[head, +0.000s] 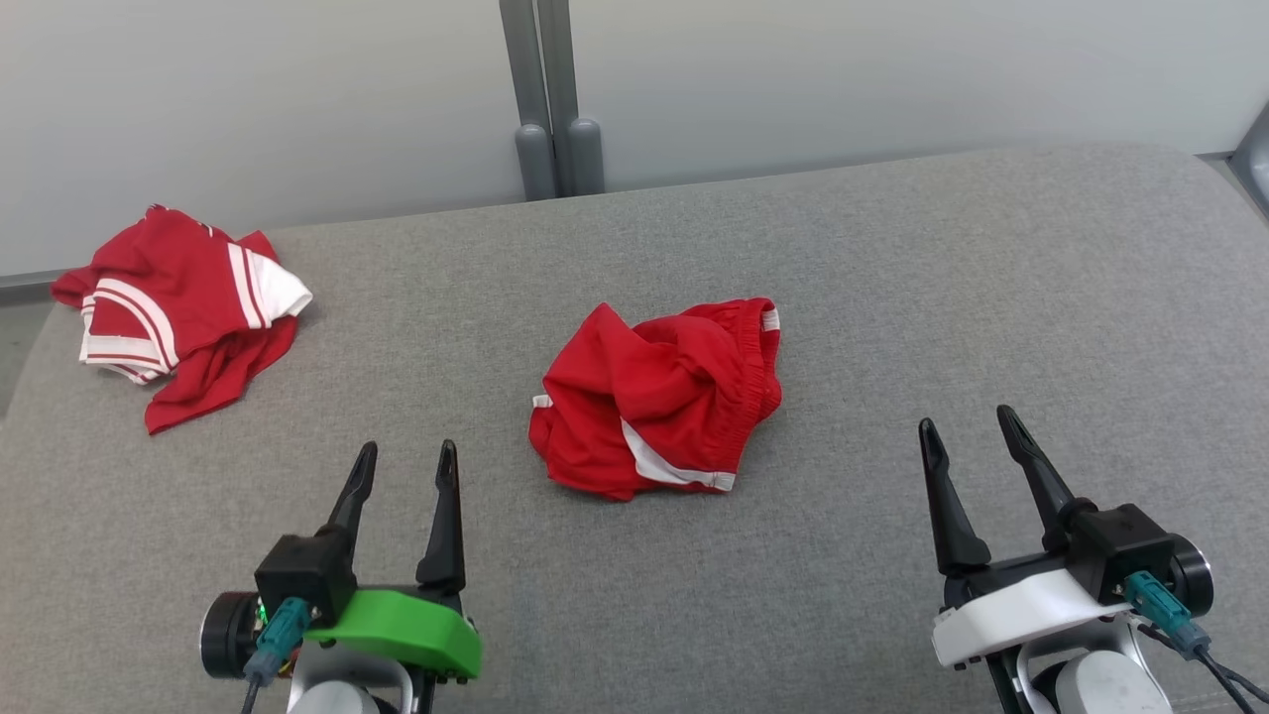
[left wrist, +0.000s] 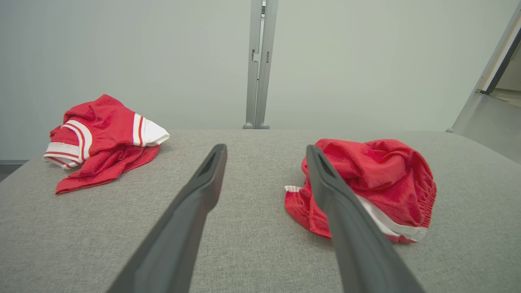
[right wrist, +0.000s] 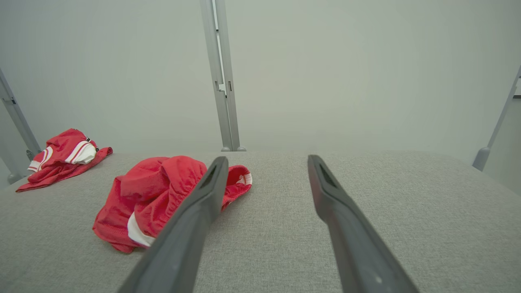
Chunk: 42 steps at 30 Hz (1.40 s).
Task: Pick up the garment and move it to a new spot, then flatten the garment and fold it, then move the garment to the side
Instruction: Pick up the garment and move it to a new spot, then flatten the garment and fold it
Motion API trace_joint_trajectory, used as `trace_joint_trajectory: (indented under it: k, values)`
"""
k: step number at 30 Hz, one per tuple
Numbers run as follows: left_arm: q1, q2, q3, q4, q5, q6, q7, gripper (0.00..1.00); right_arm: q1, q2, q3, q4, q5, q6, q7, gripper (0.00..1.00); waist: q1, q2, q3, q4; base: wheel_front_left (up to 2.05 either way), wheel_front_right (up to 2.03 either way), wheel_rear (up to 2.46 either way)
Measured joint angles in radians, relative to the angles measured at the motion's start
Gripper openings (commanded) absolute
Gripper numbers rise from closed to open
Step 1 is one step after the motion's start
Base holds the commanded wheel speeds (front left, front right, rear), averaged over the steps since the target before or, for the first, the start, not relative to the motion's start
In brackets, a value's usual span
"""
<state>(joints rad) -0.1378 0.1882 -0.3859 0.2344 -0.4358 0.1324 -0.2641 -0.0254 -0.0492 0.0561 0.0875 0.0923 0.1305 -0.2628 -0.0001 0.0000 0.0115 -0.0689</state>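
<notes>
Nearest the robot, at 7 o'clock in the head view, the left hand (head: 407, 448) hovers over the grey fabric-covered bench (head: 892, 297) with its two dark fingers spread and nothing between them. At 5 o'clock the right hand (head: 965, 416) is spread the same way and also holds nothing. Neither touches any cloth.

Between them and a little farther out, near the middle of the bench, lies the garment (head: 659, 397): a crumpled red heap with a gathered elastic band along its right side and a white stripe near its front edge.

Farther off, at 10 o'clock near the bench's far left corner, sits a second crumpled piece (head: 178, 307), red with white bands, well apart from the first.

Beyond the bench, at 12 o'clock, two grey posts (head: 550, 99) rise against a pale wall (head: 892, 69).
</notes>
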Motion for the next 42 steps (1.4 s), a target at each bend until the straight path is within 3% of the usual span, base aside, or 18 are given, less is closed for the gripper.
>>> trace_joint_trajectory:
  k: [5,15,32,42]
  values:
    - [0.096,-0.038,0.085,-0.05,0.049,-0.002,0.0,1.0,0.011,0.0,0.002,0.006,0.003,0.0,0.0,1.0,0.0001,0.0,-0.003,0.002,0.0,0.0,0.0]
    - [0.142,-0.103,0.184,-0.065,0.115,-0.053,0.0,1.0,0.017,0.0,0.007,0.027,0.017,0.0,0.0,1.0,0.0,0.0,-0.01,0.004,0.0,0.0,0.0]
    - [0.147,-0.133,0.24,-0.022,0.172,-0.094,0.0,1.0,0.015,0.0,0.006,0.035,0.021,0.0,0.0,1.0,0.0,0.0,-0.01,0.008,0.0,0.0,0.0]
    - [0.143,-0.137,0.226,-0.024,0.184,-0.107,0.0,1.0,-0.005,0.0,0.03,0.093,0.018,0.0,0.0,1.0,0.0,0.0,0.002,0.054,0.0,0.0,0.0]
